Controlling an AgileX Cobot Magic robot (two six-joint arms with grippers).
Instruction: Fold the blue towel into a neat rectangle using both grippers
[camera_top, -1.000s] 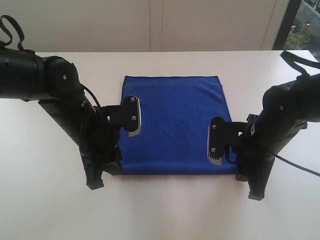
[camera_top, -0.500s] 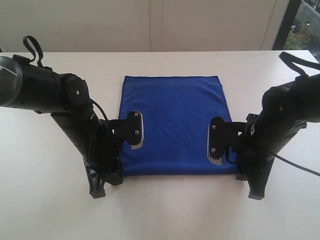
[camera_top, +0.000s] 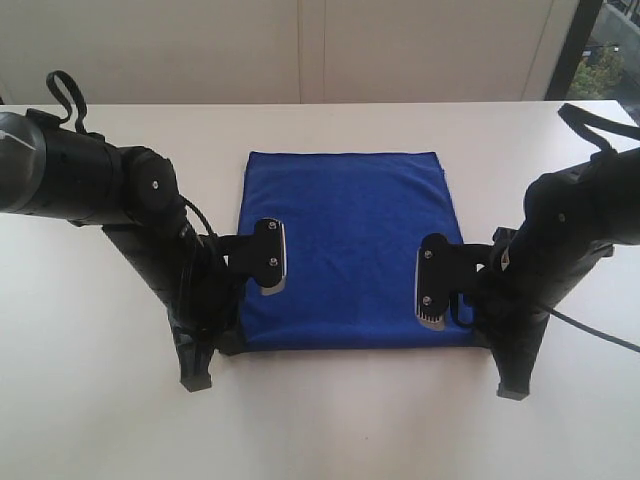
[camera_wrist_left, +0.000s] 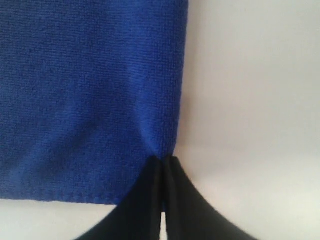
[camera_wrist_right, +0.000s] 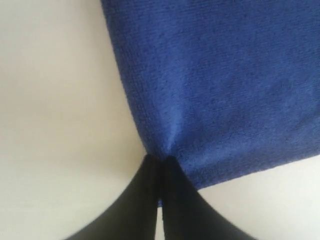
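Left gripper (camera_wrist_left: 162, 161) pressed together, pinching side hem of blue towel (camera_wrist_left: 85, 90) close to near corner. Right gripper (camera_wrist_right: 160, 160) likewise closed, nipping opposite side edge by its near corner. Towel lies flat on white table (camera_top: 330, 420), spread between both grippers, far edge straight. Step, by my reckoning: grasp made, fold not yet begun. Next move calls for even lift, both corners carried together toward far edge, no skew
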